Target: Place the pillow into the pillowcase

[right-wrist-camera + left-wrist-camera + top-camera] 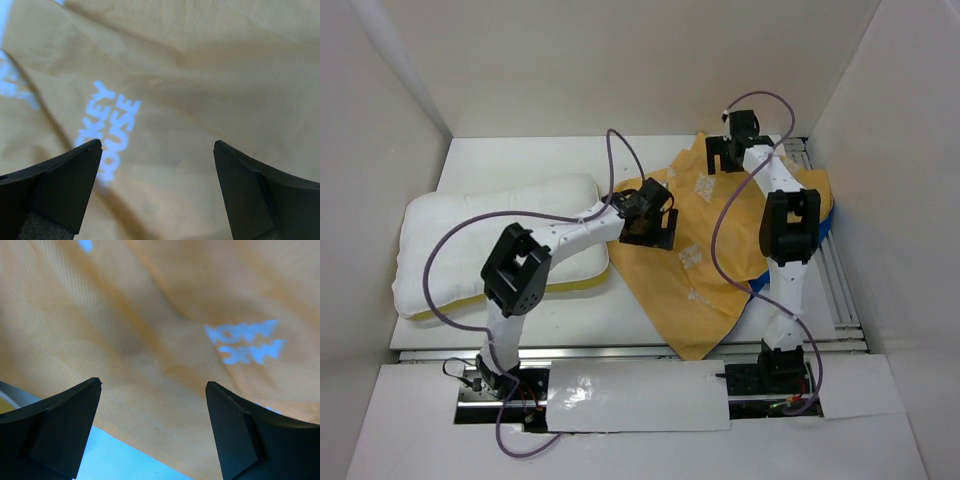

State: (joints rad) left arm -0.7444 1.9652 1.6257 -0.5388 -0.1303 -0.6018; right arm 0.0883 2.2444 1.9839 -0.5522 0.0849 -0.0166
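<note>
The pillow (460, 245), plump and white with a yellowish front edge, lies at the left of the table. The pillowcase (705, 270) is spread orange-yellow side up at centre right, a strip of its blue outside showing at its right edge. My left gripper (648, 222) hangs open over the pillowcase's left edge; in the left wrist view the orange fabric (150, 340) lies below my left gripper (152, 385), with nothing between the fingers. My right gripper (732, 152) stands open above the pillowcase's far corner; in its wrist view, the printed fabric (200, 90) fills the picture under my right gripper (157, 145).
White walls close in the table at the left, back and right. A metal rail (830, 270) runs along the right side. Purple cables (620, 160) loop off both arms. A white sheet (630, 395) covers the near edge between the arm bases.
</note>
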